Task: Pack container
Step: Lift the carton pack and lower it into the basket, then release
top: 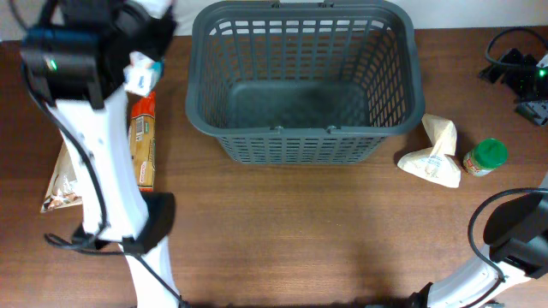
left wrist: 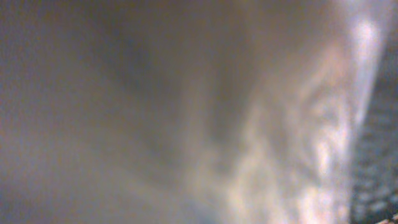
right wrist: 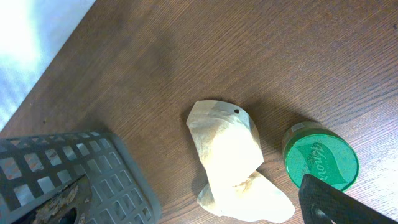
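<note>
The container (top: 301,128) is a dark grey lattice basket at the back middle of the table, and its floor looks bare. Its corner shows in the right wrist view (right wrist: 118,180). My left gripper (top: 141,73) is left of the basket's rim, shut on a small white and blue packet (top: 139,79). The left wrist view is filled by a pale blur (left wrist: 261,137) close to the lens. My right gripper (right wrist: 314,190) shows both black fingers, one at the lower left and one at the lower right, over a green-lidded jar (right wrist: 320,163), and holds nothing.
An orange packet (top: 143,141) and a pale snack bag (top: 62,184) lie left of the basket under the left arm. A cream paper bag (top: 432,152) (right wrist: 230,158) and the green-lidded jar (top: 485,156) lie to its right. Cables (top: 514,64) are at the back right.
</note>
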Controlling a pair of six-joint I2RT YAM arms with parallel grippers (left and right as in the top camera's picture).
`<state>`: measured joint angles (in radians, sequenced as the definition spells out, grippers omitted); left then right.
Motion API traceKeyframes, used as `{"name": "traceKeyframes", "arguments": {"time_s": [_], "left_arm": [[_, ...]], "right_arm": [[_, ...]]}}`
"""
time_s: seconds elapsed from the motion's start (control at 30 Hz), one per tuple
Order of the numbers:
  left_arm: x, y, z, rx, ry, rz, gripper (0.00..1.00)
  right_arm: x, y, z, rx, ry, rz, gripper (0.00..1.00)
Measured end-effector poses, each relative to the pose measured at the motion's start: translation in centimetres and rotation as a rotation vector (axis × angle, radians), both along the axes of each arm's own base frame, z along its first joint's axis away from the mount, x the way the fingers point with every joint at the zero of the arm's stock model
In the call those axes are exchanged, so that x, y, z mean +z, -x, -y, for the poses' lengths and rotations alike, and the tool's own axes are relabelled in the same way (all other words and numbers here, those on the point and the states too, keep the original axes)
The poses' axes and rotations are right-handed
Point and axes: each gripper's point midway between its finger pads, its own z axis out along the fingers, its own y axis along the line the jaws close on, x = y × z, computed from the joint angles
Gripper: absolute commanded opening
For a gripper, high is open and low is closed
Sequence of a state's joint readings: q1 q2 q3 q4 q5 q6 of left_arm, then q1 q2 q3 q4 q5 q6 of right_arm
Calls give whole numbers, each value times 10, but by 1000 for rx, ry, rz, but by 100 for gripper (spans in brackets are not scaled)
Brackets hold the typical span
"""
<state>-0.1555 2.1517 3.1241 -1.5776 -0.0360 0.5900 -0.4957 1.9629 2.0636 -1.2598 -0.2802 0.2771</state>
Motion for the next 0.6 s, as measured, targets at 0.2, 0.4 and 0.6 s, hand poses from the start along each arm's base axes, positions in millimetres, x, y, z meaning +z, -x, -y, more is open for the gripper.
{"name": "traceKeyframes", "arguments": {"time_s": [0.2,0.4,0.6], "left_arm": [[-17,35,137,-522,-292,23,2],[-163,-2,187,-708,-523,-276,2],[-281,-36,202,-769,-617,-412,25]], "right_arm": [[0,0,0,0,0,0,99],[0,0,0,-1,0,0,99],[0,0,0,0,0,0,99]]}}
